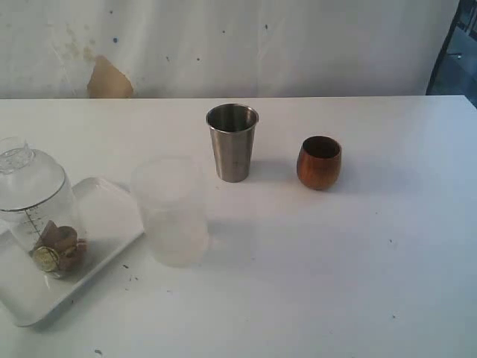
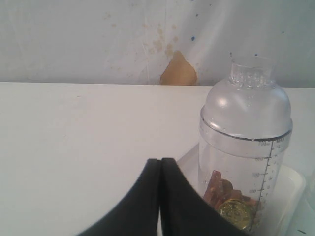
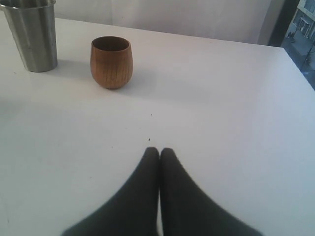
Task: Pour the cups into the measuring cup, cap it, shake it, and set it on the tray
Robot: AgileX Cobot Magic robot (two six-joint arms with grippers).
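Note:
The clear measuring cup (image 1: 41, 212) (image 2: 245, 147) stands upright on the white tray (image 1: 112, 216) (image 2: 293, 191) at the left, capped with a domed clear lid; brown pieces and a gold coin lie inside it. The steel tumbler (image 1: 232, 142) (image 3: 33, 34) and the wooden cup (image 1: 319, 162) (image 3: 111, 62) stand upright at the table's middle. My left gripper (image 2: 161, 160) is shut and empty, just short of the measuring cup. My right gripper (image 3: 159, 149) is shut and empty, well short of the wooden cup. Neither gripper shows in the exterior view.
A frosted translucent cup (image 1: 171, 210) stands just right of the tray. The white table (image 1: 358, 283) runs to a stained white wall (image 1: 223, 45) at the back. A dark window frame (image 1: 455, 45) is at the far right.

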